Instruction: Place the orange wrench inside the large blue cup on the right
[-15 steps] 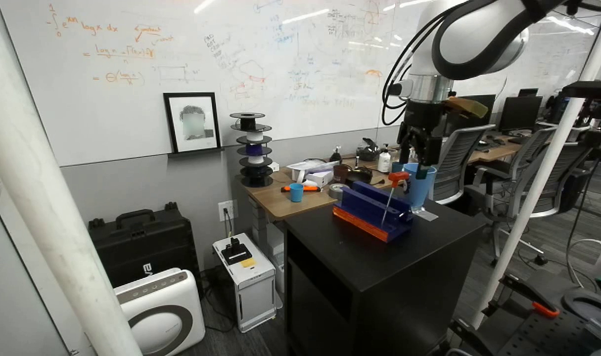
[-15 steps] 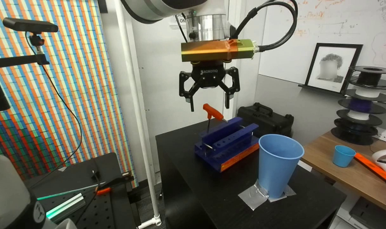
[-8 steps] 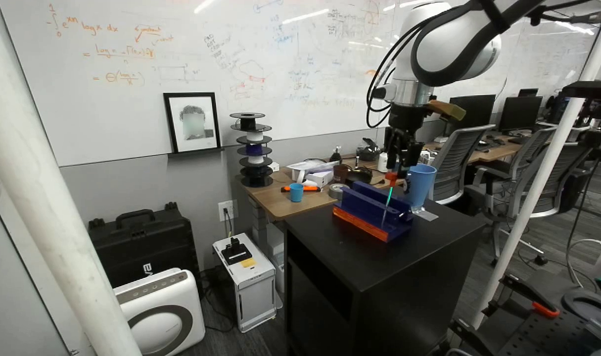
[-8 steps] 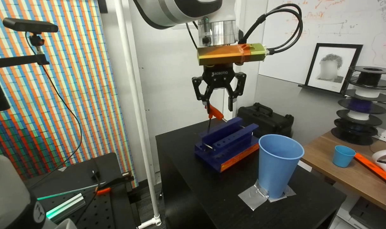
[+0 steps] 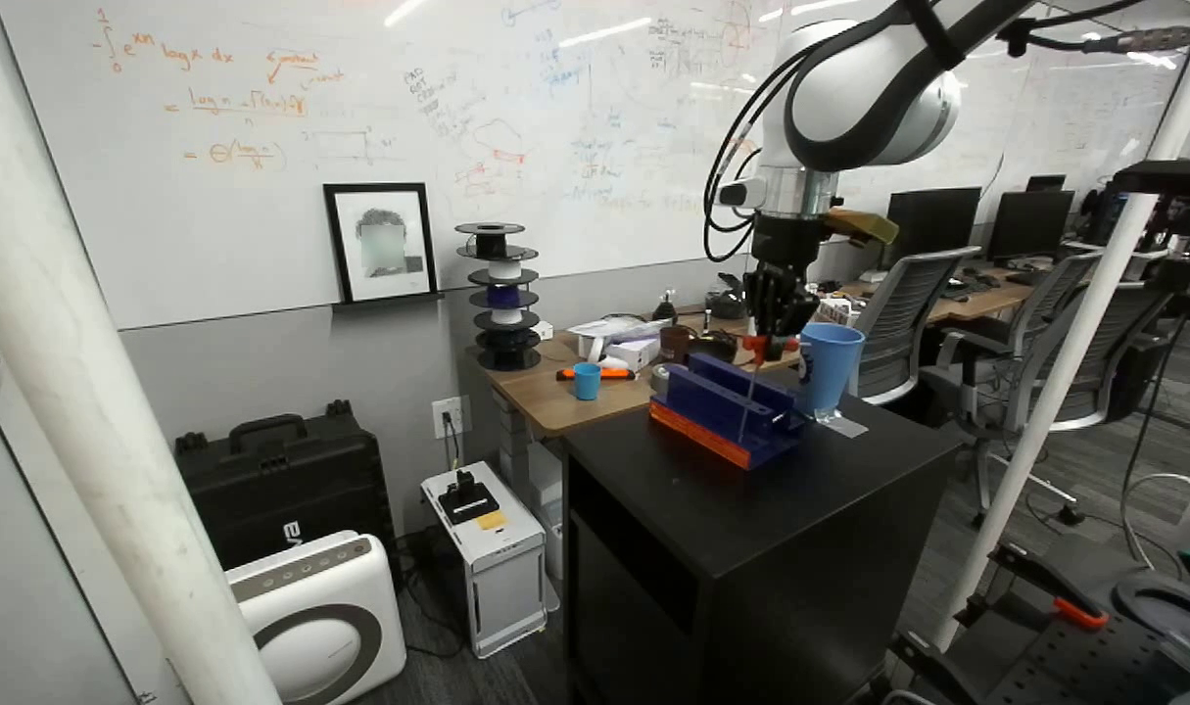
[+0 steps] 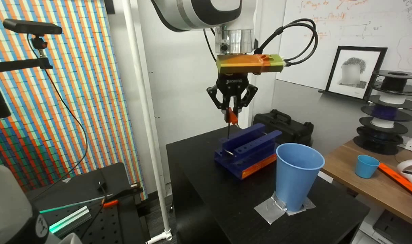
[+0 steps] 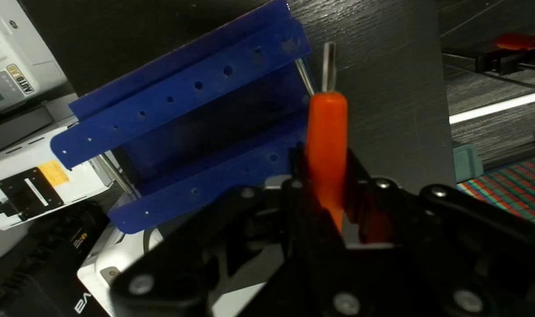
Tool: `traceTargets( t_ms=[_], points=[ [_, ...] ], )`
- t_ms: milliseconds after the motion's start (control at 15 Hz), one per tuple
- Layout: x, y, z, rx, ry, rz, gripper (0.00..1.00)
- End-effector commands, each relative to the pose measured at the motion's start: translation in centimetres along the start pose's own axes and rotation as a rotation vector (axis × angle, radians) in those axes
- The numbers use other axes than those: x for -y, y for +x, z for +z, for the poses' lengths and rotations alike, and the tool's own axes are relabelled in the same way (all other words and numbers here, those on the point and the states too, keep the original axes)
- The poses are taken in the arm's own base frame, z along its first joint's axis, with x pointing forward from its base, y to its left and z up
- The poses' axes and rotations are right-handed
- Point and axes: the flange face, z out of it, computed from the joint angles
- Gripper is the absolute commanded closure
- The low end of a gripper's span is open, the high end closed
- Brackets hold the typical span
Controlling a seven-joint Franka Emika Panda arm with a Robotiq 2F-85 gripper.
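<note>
My gripper [image 6: 231, 118] is shut on the handle of the orange wrench [image 7: 327, 127], a T-shaped tool with a thin metal shaft. That shaft [image 6: 229, 130] points down at one end of the low dark-blue tray [image 6: 247, 154]; whether its tip still sits in a hole cannot be made out. In the wrist view the handle lies between both fingers, with a short metal end sticking out beyond it. The large blue cup [image 6: 295, 179] stands upright beside the tray, in both exterior views, its mouth uncovered. The wrench is outside it.
Tray and cup share a black cabinet top [image 6: 233, 210]. Silver tape [image 6: 271, 207] spreads at the cup's foot. A small blue cup [image 6: 367, 166] is on the wooden desk [image 5: 546, 401] behind. A white pole [image 6: 141, 84] rises near the cabinet.
The gripper came down to the wrench and its fingers closed on the handle. Wrench and tray have shifted slightly, rightward in the exterior view that shows the cup nearest. The cup stayed put.
</note>
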Motion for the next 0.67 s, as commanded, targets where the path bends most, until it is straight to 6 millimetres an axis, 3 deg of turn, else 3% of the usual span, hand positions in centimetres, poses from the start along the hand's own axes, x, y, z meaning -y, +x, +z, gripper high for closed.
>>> traceTargets(
  t_ms=[0, 600],
  points=[
    [-0.6, 0.3, -0.5, -0.001, 0.031, -0.029, 0.86],
    [-0.5, -0.4, -5.4, 0.006, -0.008, -0.005, 0.86]
  ],
)
